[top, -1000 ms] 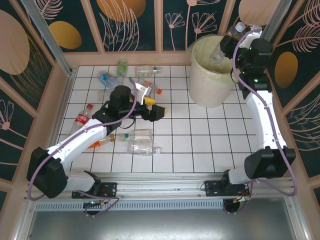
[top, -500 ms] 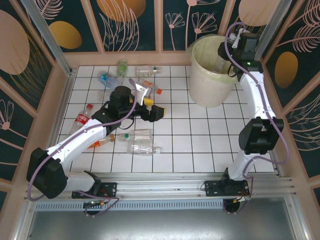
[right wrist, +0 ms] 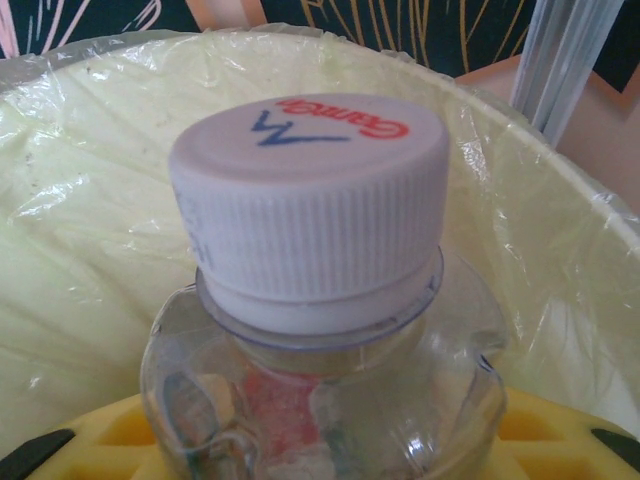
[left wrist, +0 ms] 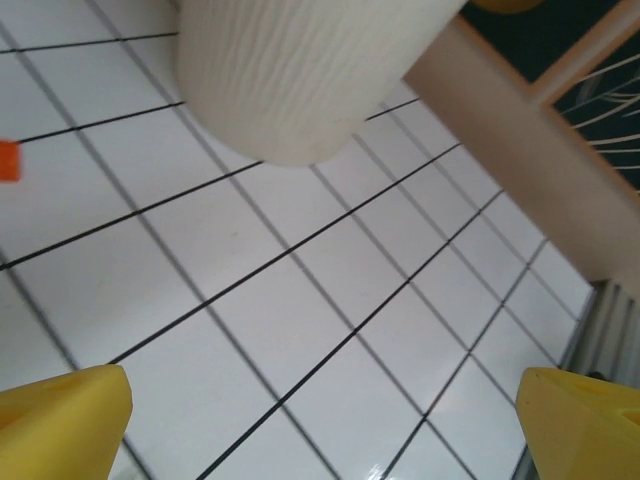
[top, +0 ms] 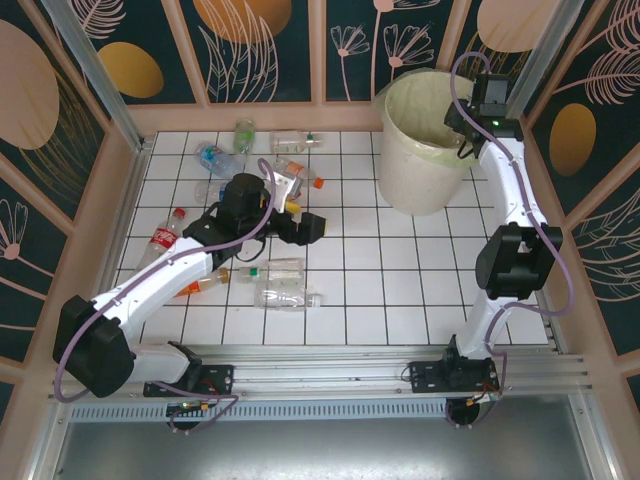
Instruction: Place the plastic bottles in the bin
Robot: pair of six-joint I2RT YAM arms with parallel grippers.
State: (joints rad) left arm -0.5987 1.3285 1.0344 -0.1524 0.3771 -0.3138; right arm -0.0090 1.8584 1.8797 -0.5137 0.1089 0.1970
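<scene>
A clear plastic bottle (right wrist: 320, 400) with a white printed cap (right wrist: 308, 195) is held neck-up in my right gripper (right wrist: 320, 445), whose yellow fingers (right wrist: 545, 435) are shut on its body. That gripper (top: 466, 112) hangs over the right inner rim of the cream bin (top: 425, 165), above its pale yellow-green liner (right wrist: 90, 220). Several more plastic bottles lie on the tiled floor, among them a red-labelled one (top: 165, 238), an orange one (top: 205, 283) and two clear ones (top: 285, 298). My left gripper (top: 300, 212) hovers open over bare tiles mid-table, its yellow fingertips (left wrist: 60, 420) wide apart.
More bottles lie along the back wall (top: 243, 133) and just behind my left wrist (top: 298, 172). The bin's ribbed outer wall (left wrist: 290, 70) rises ahead of the left gripper. A wooden frame (top: 250, 115) borders the white tiles at the back, left and right.
The right arm has come down over the bin's right rim, lowering the bottle toward the liner. The left arm has barely moved.
</scene>
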